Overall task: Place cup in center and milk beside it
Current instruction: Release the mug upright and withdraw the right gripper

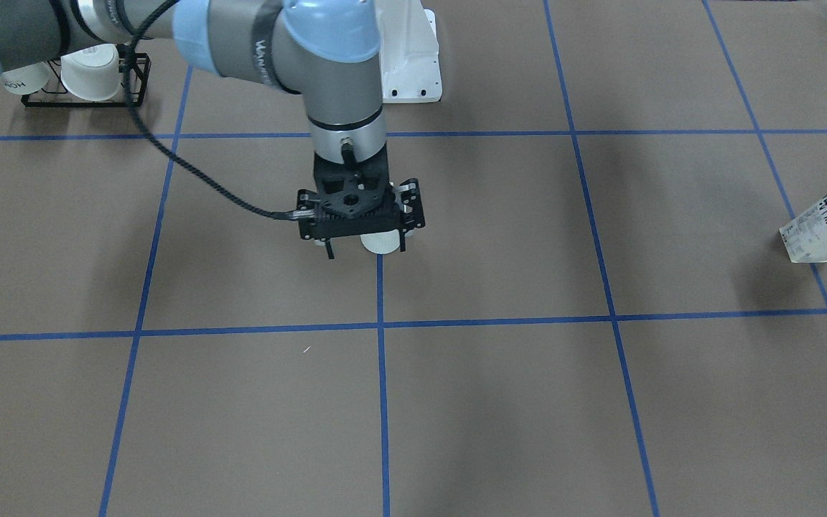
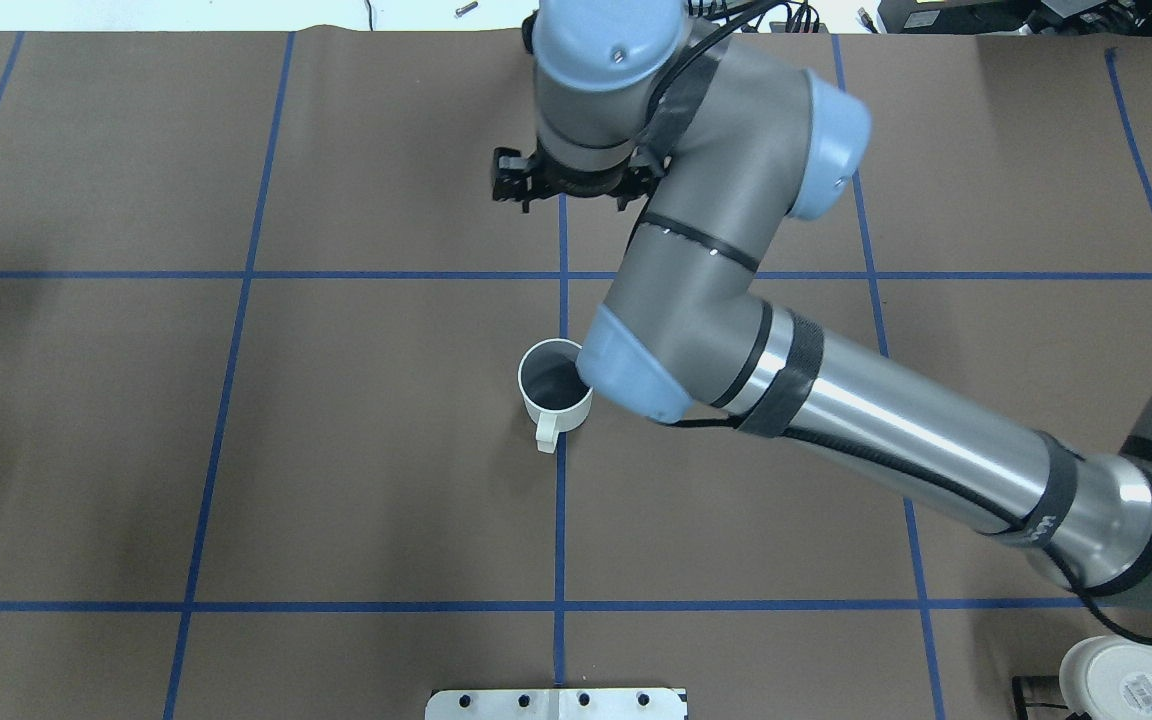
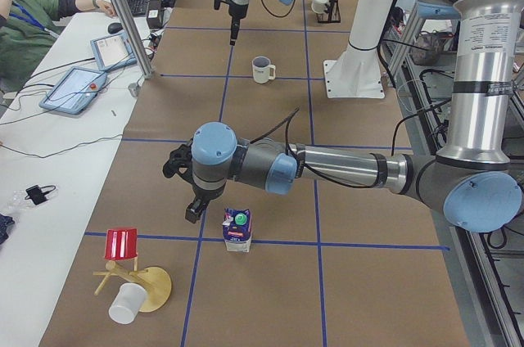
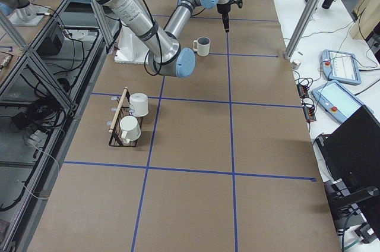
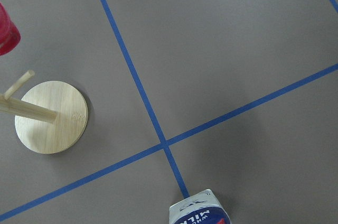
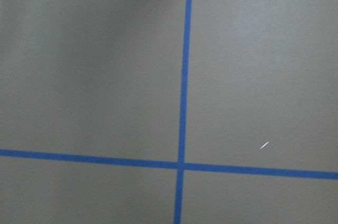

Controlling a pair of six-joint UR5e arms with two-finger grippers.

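**R gripper open and empty, cup in the middle**

The right gripper [image 1: 367,250] hangs in the air w/ its two fingers spread wide. It holds nothing & touches nothing. It is just past the cup [image 2: 556,385], toward the table's far edge.

The cup stands upright in the middle of the table on a blue tape line [image 2: 560,520]. Its handle points to the robot's edge.

The milk [image 3: 237,228] stands upright near the table's left end.

The left gripper [image 3: 192,214] is beside the milk. Can't tell if it's open or closed.

From the front, the right gripper hides most of the cup.

Count:
- 1 cup
- 1 milk
- 2 white cups [image 4: 138,104] on a black rack [image 4: 117,122] by the right corner at the robot's edge
- 1 red cup [image 3: 121,245] on a wooden stand [image 3: 147,286] at the left end
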